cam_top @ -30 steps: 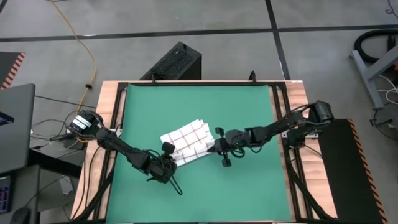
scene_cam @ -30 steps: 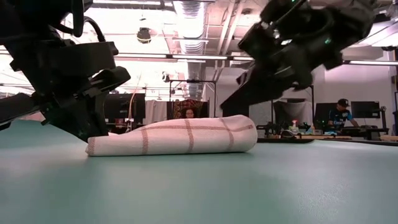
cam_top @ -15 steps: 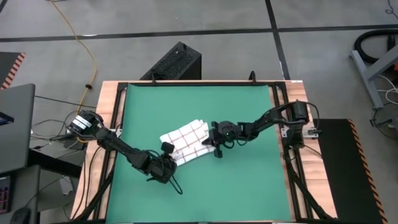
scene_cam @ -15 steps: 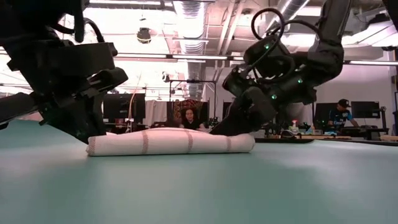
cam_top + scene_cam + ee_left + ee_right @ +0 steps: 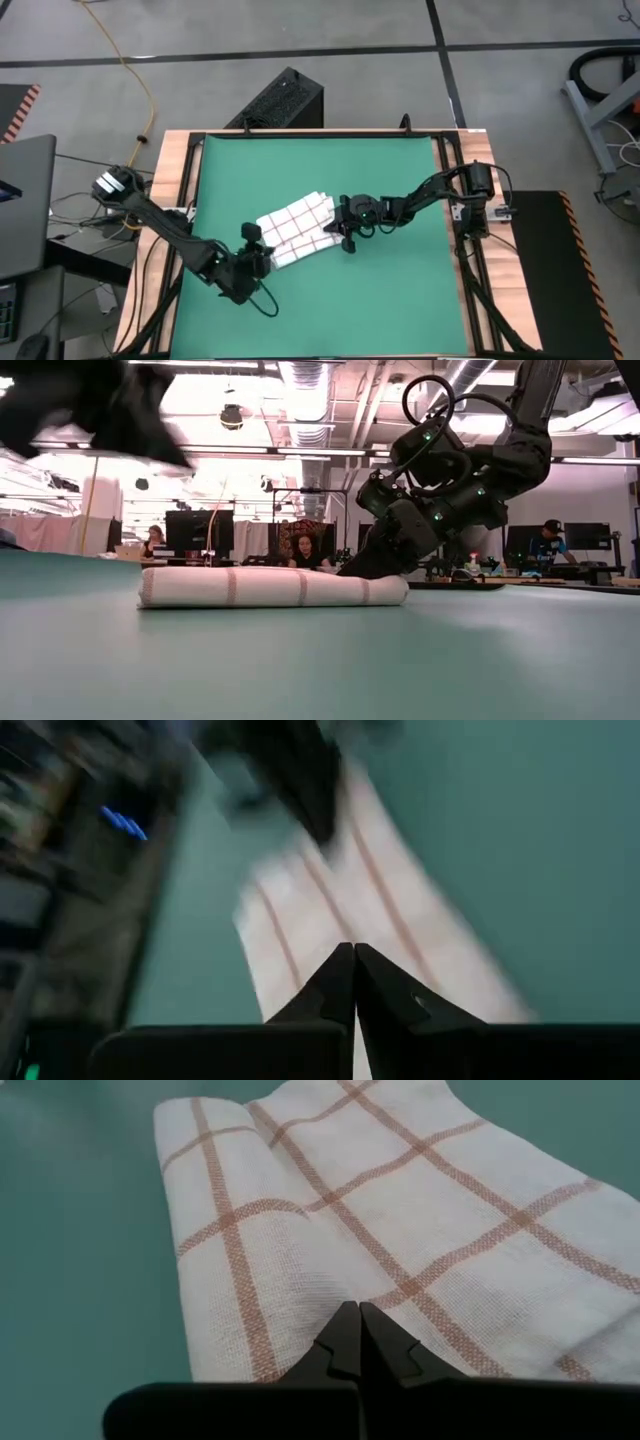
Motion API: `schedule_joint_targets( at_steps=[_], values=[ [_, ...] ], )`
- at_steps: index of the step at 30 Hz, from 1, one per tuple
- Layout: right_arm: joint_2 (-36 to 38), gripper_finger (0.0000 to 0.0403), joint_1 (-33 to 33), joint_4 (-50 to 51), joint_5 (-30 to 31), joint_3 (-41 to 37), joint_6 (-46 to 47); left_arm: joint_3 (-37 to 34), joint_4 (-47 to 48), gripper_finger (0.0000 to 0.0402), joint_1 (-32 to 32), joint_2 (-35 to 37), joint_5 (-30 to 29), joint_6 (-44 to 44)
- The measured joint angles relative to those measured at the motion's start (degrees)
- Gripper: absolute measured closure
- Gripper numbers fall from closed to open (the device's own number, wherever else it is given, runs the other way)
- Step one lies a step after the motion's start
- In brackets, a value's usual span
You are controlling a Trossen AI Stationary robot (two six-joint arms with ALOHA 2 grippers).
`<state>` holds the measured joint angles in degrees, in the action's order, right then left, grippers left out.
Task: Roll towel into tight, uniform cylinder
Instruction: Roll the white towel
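Note:
The towel, white with red-brown checks, lies as a low flattened roll on the green mat, slanting from the near left to the far right. In the low view it lies flat along its whole length. My right gripper is shut and stands on the towel's right end. My left gripper is shut and off the towel's near-left end. In the low view it shows only as a blur high above the mat. Its wrist view looks down on the towel. My right gripper presses its shut fingertips down on the top layer of the towel near its right end. The fingers slant down from the table's right side. The towel lies flat on the mat under them.
The mat has bare room on the far, near and right sides of the towel. A black box stands beyond the table's far edge. A wooden frame borders the mat. People sit in the room behind.
My right gripper has gone toward the table's left and down onto the towel's right end, which was puffed up and now lies flatter. My left gripper has risen almost straight up from the towel's left end, off the mat.

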<state>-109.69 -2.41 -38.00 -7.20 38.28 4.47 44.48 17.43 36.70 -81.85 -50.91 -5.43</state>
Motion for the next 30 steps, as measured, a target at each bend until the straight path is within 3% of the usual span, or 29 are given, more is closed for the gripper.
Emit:
schedule_joint_targets(
  at_steps=[2,4,6,11,18,23,30],
  values=[
    [-0.02,0.0388,-0.05,-0.22,-0.02,-0.04,0.06,-2.83,-14.09,0.0402,-1.03,1.41,-2.8,8.9],
    [-0.04,0.0388,-0.04,-0.71,-0.02,-0.1,0.07,-7.14,-29.2,0.0401,-3.35,1.13,1.9,16.36],
    [-0.05,0.0388,0.0,-0.89,-0.02,-0.11,0.09,-11.71,-40.87,0.0402,-6.03,-0.01,6.72,17.82],
    [-0.09,0.0388,0.02,-1.31,-0.03,-0.15,0.11,-18.95,-57.17,0.0401,-12.71,-2.09,9.92,17.65],
    [-0.13,0.0388,0.0,-1.56,0.13,-0.15,0.12,-16.38,-60.44,0.0402,-18.75,-11.36,19.55,15.08],
    [-0.13,0.0388,0.04,-1.57,0.94,-0.15,0.24,-12.26,-60.69,0.0402,-18.88,-19.73,19.42,14.91],
    [-0.15,0.0388,0.08,-1.61,0.98,-0.15,0.22,-11.99,-61.38,0.0401,-19.45,-25.95,17.43,7.4]
  ],
)
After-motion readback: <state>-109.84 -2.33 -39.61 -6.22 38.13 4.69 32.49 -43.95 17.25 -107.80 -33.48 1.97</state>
